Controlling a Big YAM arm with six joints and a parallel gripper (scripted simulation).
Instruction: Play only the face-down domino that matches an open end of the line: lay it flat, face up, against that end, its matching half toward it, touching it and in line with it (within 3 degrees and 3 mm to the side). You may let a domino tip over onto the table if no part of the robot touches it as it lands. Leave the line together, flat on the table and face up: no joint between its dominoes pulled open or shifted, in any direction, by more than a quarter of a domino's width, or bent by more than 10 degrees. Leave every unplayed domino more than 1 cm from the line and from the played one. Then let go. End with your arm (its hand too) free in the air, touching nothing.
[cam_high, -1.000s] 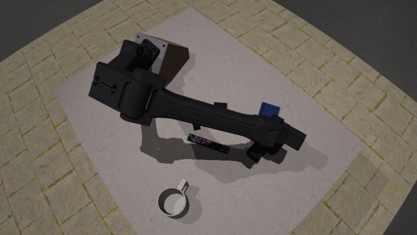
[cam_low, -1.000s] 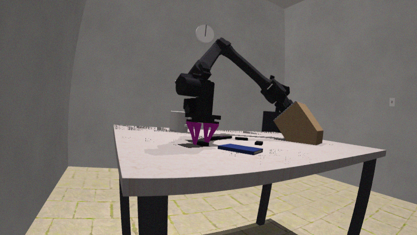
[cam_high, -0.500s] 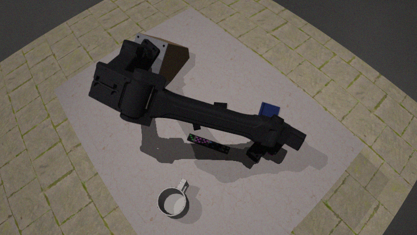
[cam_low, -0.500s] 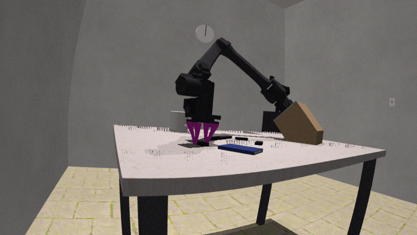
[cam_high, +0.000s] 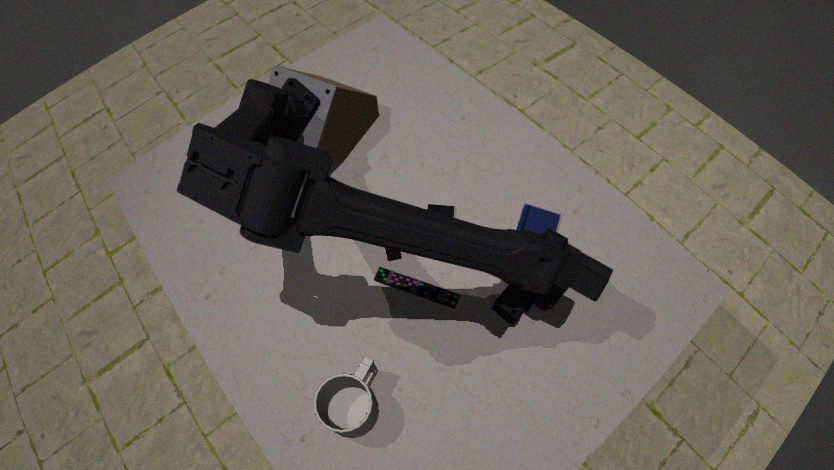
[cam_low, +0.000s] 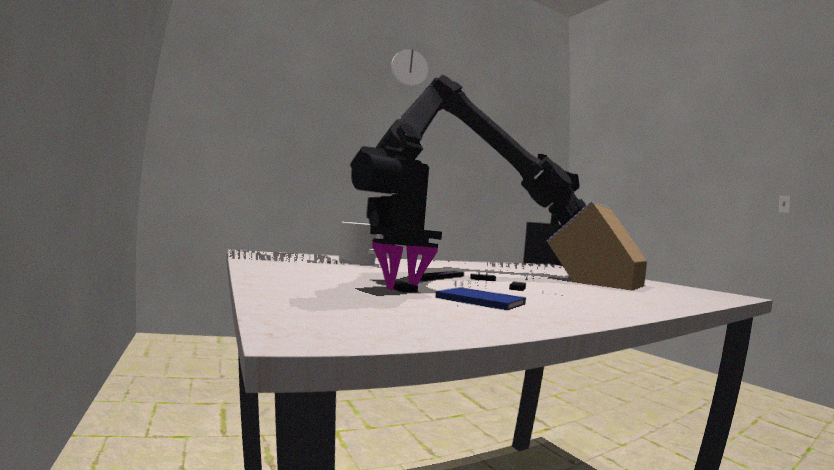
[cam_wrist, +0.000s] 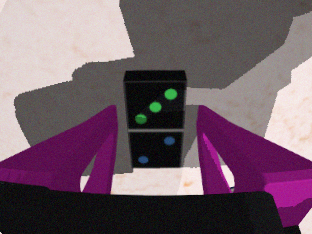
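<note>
A black domino (cam_wrist: 155, 117) (cam_low: 406, 286) lies flat and face up on the white table, with three green pips on the far half and two blue pips on the near half. My gripper (cam_wrist: 157, 115) (cam_low: 403, 279) (cam_high: 518, 304) points straight down over it. Its purple fingers stand partly open on either side of the domino, with a gap on each side. The line of face-up dominoes (cam_high: 417, 286) (cam_low: 443, 273) lies just beyond, toward the arm's base. In the top view the wrist hides the domino under it.
Two black face-down dominoes (cam_high: 440, 209) (cam_high: 393, 253) show by the forearm; they also show in the exterior view (cam_low: 483, 276) (cam_low: 517, 285). A blue book (cam_high: 538, 219) (cam_low: 479, 297) lies near the wrist. A white mug (cam_high: 344, 402) stands at the front. The brown base block (cam_high: 350, 116) (cam_low: 598, 248) holds the arm.
</note>
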